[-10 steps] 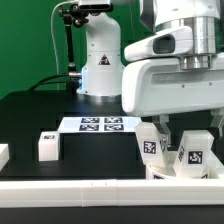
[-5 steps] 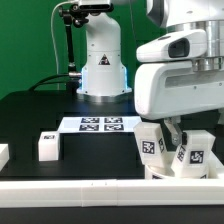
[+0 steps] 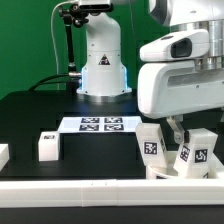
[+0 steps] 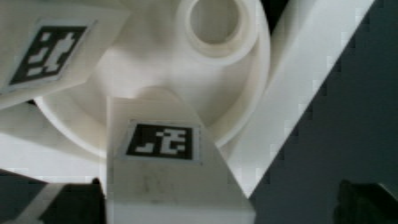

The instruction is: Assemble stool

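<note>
Gripper [image 3: 177,128] hangs just above seat [image 4: 63,115], jaw spread wide, holding nothing. On seat stand first leg [image 3: 152,141] and second leg [image 3: 197,150], probably mounted. Well apart from seat waits third leg [image 3: 47,146], likely next pickup.

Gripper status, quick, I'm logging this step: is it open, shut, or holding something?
Gripper: open, holding nothing; it is down by the stool legs.
</note>
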### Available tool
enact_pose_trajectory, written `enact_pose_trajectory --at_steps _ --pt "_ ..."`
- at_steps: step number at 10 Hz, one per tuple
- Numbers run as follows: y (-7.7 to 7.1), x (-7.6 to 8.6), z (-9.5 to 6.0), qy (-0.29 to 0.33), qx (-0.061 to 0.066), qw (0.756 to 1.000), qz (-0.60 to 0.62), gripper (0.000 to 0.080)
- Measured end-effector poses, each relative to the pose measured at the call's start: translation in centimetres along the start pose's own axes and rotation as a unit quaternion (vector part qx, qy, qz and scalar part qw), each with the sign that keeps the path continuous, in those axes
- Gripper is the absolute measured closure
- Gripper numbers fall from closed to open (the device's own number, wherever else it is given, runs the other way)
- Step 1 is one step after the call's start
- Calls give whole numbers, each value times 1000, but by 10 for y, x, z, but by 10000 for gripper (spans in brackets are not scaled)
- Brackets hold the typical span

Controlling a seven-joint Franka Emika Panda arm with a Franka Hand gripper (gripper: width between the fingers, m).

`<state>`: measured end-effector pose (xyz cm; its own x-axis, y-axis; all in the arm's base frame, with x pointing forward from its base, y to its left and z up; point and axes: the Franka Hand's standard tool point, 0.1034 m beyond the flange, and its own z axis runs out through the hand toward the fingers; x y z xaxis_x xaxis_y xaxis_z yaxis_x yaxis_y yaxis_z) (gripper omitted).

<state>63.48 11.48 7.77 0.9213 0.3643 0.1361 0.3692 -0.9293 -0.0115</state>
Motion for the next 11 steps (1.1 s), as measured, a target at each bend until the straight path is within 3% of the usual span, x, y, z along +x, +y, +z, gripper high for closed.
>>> enact_pose_trajectory --at_steps 1,3,7,11 --pt "6 1 -2 3 -3 999 -39 151" --pt "3 2 -1 2 -9 998 -68 151" --pt "10 2 -2 2 -21 985 -173 151" --pt "18 4 -4 -22 -44 928 -370 151"
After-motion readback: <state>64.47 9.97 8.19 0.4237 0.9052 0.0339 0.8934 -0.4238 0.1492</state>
